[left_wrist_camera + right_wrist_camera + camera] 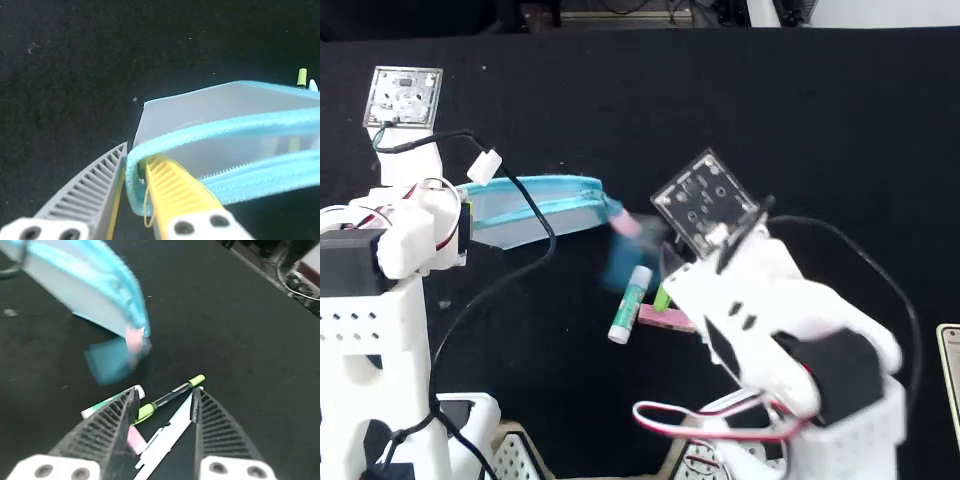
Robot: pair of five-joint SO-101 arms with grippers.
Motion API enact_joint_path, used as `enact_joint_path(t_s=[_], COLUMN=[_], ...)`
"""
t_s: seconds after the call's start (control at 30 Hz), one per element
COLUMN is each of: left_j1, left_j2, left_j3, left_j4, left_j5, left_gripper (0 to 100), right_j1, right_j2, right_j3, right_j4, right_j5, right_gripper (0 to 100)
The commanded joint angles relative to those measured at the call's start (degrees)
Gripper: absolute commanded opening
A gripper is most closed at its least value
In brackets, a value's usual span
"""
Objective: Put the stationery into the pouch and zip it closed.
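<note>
No legible text, number or sign is shown. Print on the label of the white-and-green cylindrical stick (pixel 628 300), at the centre of the high view, is too small to be read. Marks on the pale flat card (pixel 951 365), cut off by the right edge, cannot be made out.

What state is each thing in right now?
pouch, unzipped, held at one end
left gripper, shut on the pouch's zipper edge
right gripper, open over the green marker
glue stick, lying on the table, outside the pouch
green marker, lying on the table
white pen, lying beside the green marker
</note>
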Motion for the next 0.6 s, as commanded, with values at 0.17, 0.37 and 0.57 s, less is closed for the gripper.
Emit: enact_joint_path(t_s=[0.17,0.37,0.57], left_j1=[-1.54,-1.54,-1.45], left_j2=[-0.18,-0.26,-0.62], left_j3=[4.35,5.14,5.23], left_j4=[0.00,-0.09,-0.09], left_j5=[0.09,0.09,0.18], left_gripper=[3,3,3], right_j1=[2.46,18.99,23.65], right_j2=[12.53,24.22,34.68], right_j3=[-13.23,-7.96,4.18], right_j4=[3.43,1.14,-8.79], right_j5=[-8.97,-13.36,-13.19], right_gripper=[16.4,16.3,16.2])
